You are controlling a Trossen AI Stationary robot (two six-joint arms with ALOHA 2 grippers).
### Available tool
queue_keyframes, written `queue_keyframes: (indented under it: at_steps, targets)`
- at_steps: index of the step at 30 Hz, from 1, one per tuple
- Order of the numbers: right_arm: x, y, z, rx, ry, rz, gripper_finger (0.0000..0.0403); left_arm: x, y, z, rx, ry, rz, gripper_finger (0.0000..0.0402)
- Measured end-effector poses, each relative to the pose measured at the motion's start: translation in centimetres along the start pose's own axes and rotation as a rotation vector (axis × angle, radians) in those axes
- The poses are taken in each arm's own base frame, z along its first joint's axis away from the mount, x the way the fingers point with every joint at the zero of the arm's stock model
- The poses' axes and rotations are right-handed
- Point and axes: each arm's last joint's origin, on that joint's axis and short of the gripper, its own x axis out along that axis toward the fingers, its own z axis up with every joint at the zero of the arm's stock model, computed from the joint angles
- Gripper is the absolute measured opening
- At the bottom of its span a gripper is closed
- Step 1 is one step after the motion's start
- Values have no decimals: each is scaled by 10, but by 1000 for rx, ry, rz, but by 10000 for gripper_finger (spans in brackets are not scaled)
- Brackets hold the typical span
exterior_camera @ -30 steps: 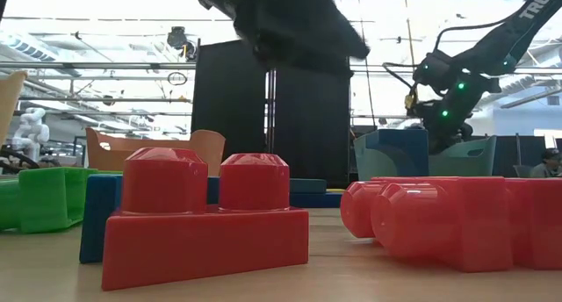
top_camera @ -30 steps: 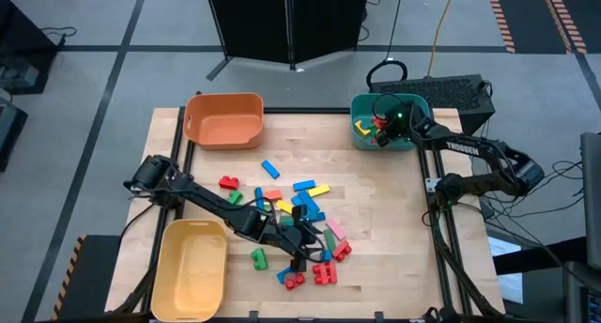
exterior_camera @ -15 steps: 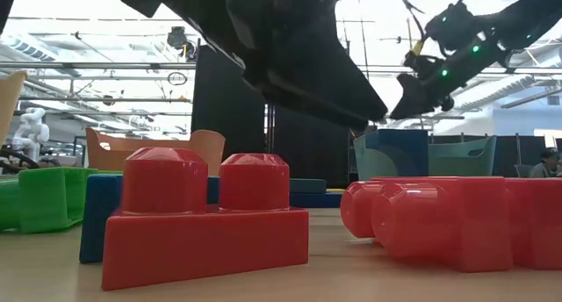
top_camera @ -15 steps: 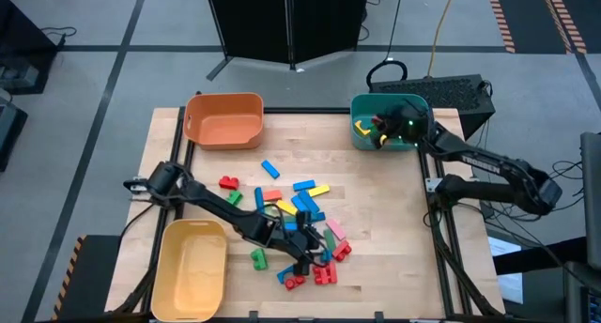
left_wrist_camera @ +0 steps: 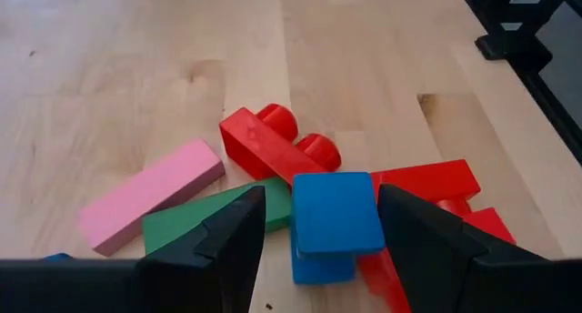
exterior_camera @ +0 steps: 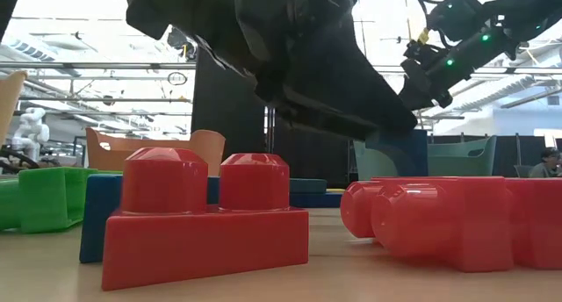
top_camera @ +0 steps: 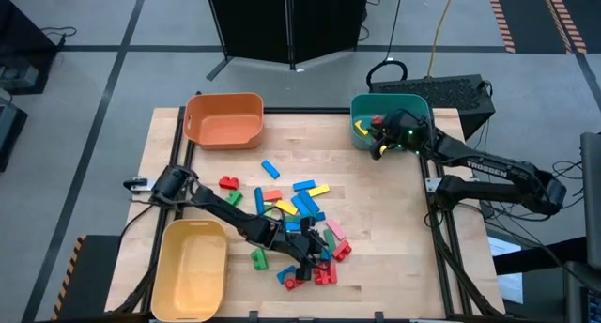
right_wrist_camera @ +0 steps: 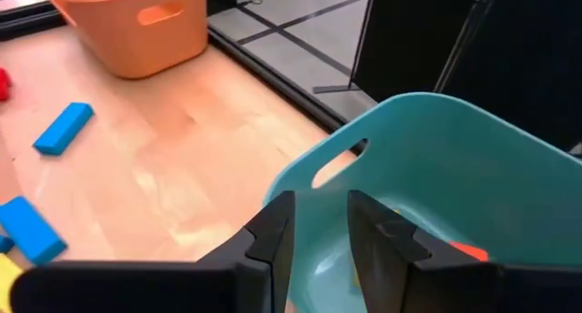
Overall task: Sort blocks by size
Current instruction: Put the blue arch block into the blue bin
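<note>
The blocks (top_camera: 299, 218) lie in a loose pile on the wooden table, near its front middle. My left gripper (top_camera: 305, 264) hangs low over the pile's near end, open. Its two fingers stand on either side of a blue block (left_wrist_camera: 332, 217) that stands on end beside red ones (left_wrist_camera: 427, 181). A red studded brick (left_wrist_camera: 273, 145), a pink bar (left_wrist_camera: 150, 195) and a green piece (left_wrist_camera: 191, 224) lie just beyond. My right gripper (top_camera: 378, 145) hovers above the near rim of the teal bin (right_wrist_camera: 436, 140), fingers a little apart, with nothing between them.
The teal bin (top_camera: 418, 112) at the far right holds a yellow piece (top_camera: 362, 128) and a red one. An orange bin (top_camera: 223, 119) stands at the far left and a yellow bin (top_camera: 188, 267) at the near left. Bare wood lies between the pile and the far bins.
My left gripper has sunk toward the near end of the block pile. My right gripper has risen out of the teal bin, drawn back toward the table's near side and tipped from pointing down to nearer level. No block has moved.
</note>
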Motion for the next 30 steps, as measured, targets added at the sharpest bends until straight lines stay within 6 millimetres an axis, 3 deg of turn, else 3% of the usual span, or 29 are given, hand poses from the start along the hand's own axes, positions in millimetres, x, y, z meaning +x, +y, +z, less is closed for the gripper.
queue_keyframes:
  at_steps: [9,19,30]
  targets:
    - [-1,11,-1,-20,1,52,91,1,1,-2,-24,11,5,205]
    - [-4,29,-3,-48,3,135,91,1,2,-3,-25,27,16,117]
    - [-12,55,-7,-141,11,328,91,0,9,-1,-25,11,109,115]
